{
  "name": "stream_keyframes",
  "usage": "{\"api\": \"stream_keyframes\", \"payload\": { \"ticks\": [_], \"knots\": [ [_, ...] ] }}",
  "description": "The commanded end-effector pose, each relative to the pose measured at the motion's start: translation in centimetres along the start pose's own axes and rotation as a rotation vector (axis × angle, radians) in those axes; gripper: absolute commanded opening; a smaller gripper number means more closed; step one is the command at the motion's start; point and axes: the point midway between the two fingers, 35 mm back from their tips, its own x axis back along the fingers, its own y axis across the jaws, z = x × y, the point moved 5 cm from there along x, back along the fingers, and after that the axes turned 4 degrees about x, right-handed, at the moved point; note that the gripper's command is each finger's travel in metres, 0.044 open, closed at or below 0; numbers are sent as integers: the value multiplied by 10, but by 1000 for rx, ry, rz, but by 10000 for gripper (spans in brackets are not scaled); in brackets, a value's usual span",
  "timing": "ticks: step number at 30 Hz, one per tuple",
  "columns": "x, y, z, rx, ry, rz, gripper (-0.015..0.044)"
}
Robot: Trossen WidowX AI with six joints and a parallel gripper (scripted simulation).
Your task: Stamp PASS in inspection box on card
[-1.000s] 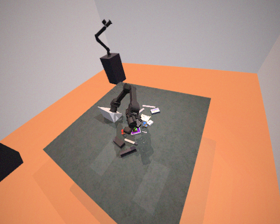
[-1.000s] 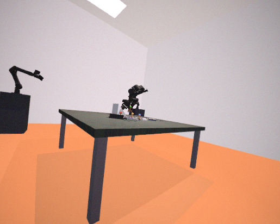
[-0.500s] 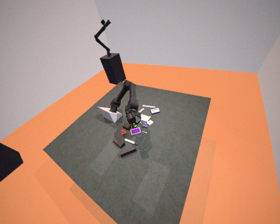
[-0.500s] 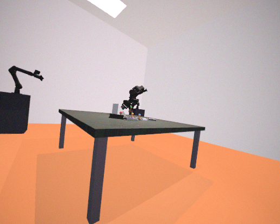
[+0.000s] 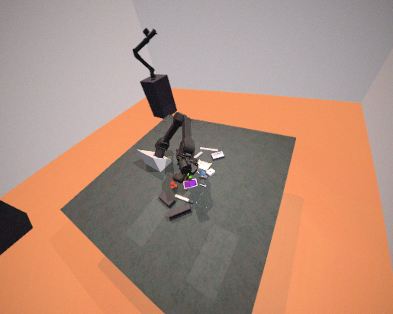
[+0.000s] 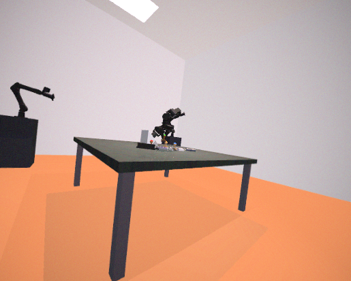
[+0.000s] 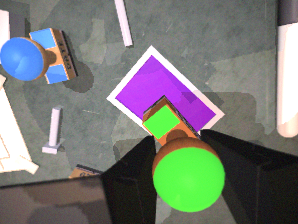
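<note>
My gripper (image 5: 188, 174) (image 7: 177, 140) is shut on the green-knobbed stamp (image 6: 164, 135) (image 7: 189, 177). Its wooden base with a green top overlaps the pad's near edge in the wrist view; its knob stands higher than the other stamps' knobs in the exterior view. Its printing face is hidden. The purple ink pad (image 5: 190, 184) (image 7: 145, 82) with a white rim lies beneath and ahead of it. A cream sheet (image 5: 204, 165) (image 7: 12, 135), perhaps the card, lies to the pad's side; I cannot make out the inspection box or any print.
The blue-knobbed stamp (image 5: 203, 174) (image 7: 23, 59) stands beside the pad. A red-knobbed stamp (image 5: 173, 185) (image 6: 151, 141) and an orange-knobbed stamp (image 6: 165, 143) stand nearby. A marker (image 5: 183, 198) (image 7: 287, 80), dark blocks (image 5: 179, 213) (image 5: 166, 199) and a white wedge (image 5: 155, 161) also lie around.
</note>
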Motion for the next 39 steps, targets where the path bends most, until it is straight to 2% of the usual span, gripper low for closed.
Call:
{"api": "stream_keyframes", "payload": {
  "ticks": [1, 39],
  "knots": [
    [-3, 0, 0, -6, -2, -3, 0],
    [-29, 0, 0, -4, -3, -4, 0]
  ]
}}
